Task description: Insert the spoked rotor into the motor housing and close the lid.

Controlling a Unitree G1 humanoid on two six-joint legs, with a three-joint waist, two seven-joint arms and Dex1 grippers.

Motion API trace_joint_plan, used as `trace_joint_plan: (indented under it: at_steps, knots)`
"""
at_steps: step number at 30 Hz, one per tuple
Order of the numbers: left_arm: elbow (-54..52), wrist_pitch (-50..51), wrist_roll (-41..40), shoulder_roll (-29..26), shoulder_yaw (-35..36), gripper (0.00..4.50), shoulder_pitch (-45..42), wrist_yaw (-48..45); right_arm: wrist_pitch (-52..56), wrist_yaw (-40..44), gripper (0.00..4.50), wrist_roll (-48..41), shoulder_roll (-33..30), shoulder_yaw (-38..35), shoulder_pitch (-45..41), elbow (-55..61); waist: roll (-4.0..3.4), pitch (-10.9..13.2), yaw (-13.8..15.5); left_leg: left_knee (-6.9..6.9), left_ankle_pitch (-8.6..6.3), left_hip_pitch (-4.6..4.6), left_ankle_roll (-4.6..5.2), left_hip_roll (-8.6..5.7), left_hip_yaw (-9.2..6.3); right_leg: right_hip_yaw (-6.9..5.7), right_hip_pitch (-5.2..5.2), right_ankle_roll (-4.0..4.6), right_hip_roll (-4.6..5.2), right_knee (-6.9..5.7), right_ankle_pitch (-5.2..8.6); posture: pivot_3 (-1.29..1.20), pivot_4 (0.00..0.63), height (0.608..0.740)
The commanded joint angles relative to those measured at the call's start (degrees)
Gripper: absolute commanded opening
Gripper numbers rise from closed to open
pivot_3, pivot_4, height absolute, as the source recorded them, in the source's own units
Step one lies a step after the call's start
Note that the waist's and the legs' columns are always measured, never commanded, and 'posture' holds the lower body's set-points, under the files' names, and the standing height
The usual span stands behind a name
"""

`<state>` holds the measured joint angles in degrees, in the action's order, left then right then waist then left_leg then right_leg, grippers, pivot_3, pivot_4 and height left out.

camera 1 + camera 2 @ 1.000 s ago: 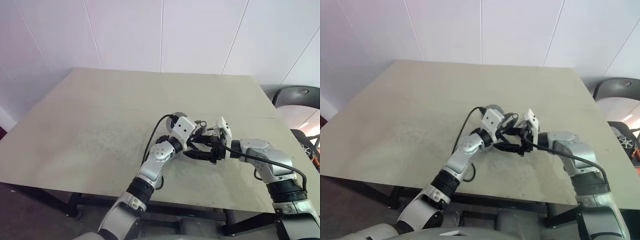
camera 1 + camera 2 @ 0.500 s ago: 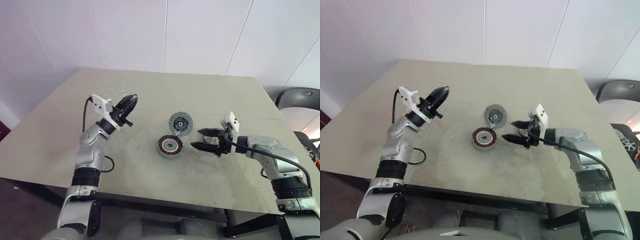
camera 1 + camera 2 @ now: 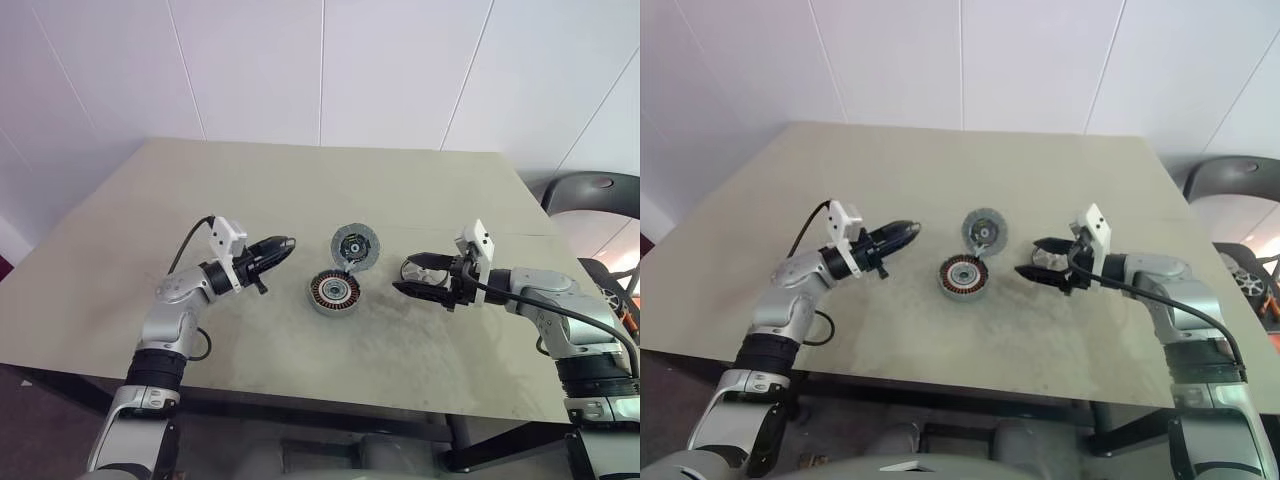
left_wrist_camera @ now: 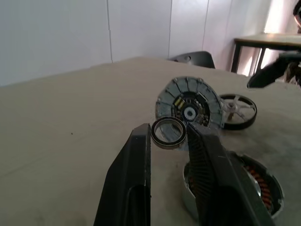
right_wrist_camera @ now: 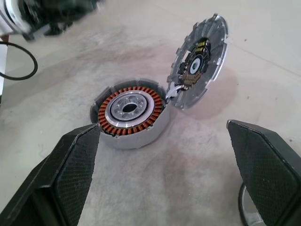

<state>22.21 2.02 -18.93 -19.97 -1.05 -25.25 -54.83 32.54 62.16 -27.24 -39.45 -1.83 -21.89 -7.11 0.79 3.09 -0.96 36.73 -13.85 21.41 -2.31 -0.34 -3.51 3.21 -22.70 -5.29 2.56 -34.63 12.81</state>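
Note:
The motor housing [image 3: 333,293] sits mid-table, its copper windings around a dark hub [image 5: 128,109] showing. The lid [image 3: 356,245] stands tilted up at the housing's far edge, its inner face [image 5: 200,61] toward the housing. The spoked rotor [image 4: 239,110] lies flat on the table to the right of the lid, under my right gripper [image 3: 403,277], which is wide open with nothing between its fingers [image 5: 70,165]. From the left, my left gripper [image 3: 284,244] points at the housing, shut on a small metal ring [image 4: 168,133].
The beige table [image 3: 200,190] stands against white wall panels. A black chair [image 3: 592,192] is off the table's far right corner. A black cable [image 3: 195,335] loops beside my left forearm.
A second ago both grippers met to the right of the housing. The left swung far out to the left, then came back lower, pointing at the housing. The right drew back slightly to the right.

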Motion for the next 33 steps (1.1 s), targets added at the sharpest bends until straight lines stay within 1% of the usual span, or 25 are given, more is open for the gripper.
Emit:
trace_joint_plan:
  at_steps: [1,4,8,12,19,23,29,33]
  knots:
    - [3.9,-3.8,2.5,1.4,-1.5,0.78,-3.0,-1.0,-0.7,0.1,4.50,-0.4,-0.3,-1.5,-0.5,1.0,0.00,0.0,0.1,0.00,0.00,0.01,0.00,0.00,0.00,0.00,-0.01,0.00,0.00,0.00,0.00,0.00,0.000,0.740]
    - [8.7,-7.3,5.5,3.0,-3.4,0.78,-5.7,-1.7,-0.8,-0.1,4.50,-0.4,0.1,-1.3,-0.6,1.1,0.01,0.0,0.3,0.01,0.00,0.04,0.00,0.00,0.00,0.00,-0.03,0.00,0.00,0.01,0.00,0.00,0.000,0.740]
    - [12.9,-10.4,6.7,5.0,-3.8,0.78,-8.4,-2.7,-0.7,-0.4,4.50,-0.5,0.4,-1.2,-0.3,1.5,0.01,0.0,0.2,0.01,0.00,0.05,0.00,-0.01,0.01,0.00,-0.01,0.00,0.01,0.03,0.00,0.00,0.000,0.740]
    - [15.3,-11.2,7.1,5.5,-4.4,0.78,-9.8,-4.8,-0.6,-0.7,4.50,-0.5,0.6,-1.3,-0.1,1.7,0.00,0.0,0.0,0.01,-0.03,0.04,0.06,0.00,0.01,0.00,-0.03,-0.01,-0.01,0.02,0.00,0.00,0.000,0.740]
    - [17.4,-10.9,9.6,5.0,-6.3,0.78,-10.7,-7.0,-0.5,-1.1,4.50,-0.7,0.7,-1.2,0.1,2.0,0.00,0.0,0.1,0.03,-0.03,0.04,0.06,0.00,0.01,0.00,-0.03,-0.01,0.00,0.00,0.00,0.00,0.000,0.740]
    - [17.2,-10.4,9.2,5.6,-6.3,0.78,-10.6,-7.5,-0.4,-1.3,4.50,-0.7,0.8,-1.2,0.2,2.2,0.00,0.0,0.1,0.03,-0.04,0.05,0.06,0.00,0.00,0.00,-0.04,-0.01,0.00,0.00,0.00,0.00,0.000,0.740]
    - [18.1,-12.2,11.2,7.6,-7.5,0.78,-11.1,-5.9,-0.5,-1.6,4.50,-0.7,1.2,-1.1,0.5,2.5,0.00,0.0,0.2,0.03,-0.04,0.05,0.06,0.00,0.00,0.00,-0.02,-0.01,0.01,0.00,0.00,0.00,0.000,0.740]
    - [18.3,-11.9,12.1,7.9,-8.3,0.78,-11.1,-6.9,-0.5,-2.0,4.50,-0.7,1.3,-1.2,1.2,3.0,0.00,0.0,0.2,0.03,-0.04,0.05,0.07,0.00,0.00,0.00,-0.03,-0.01,0.00,0.00,0.00,0.00,0.000,0.740]
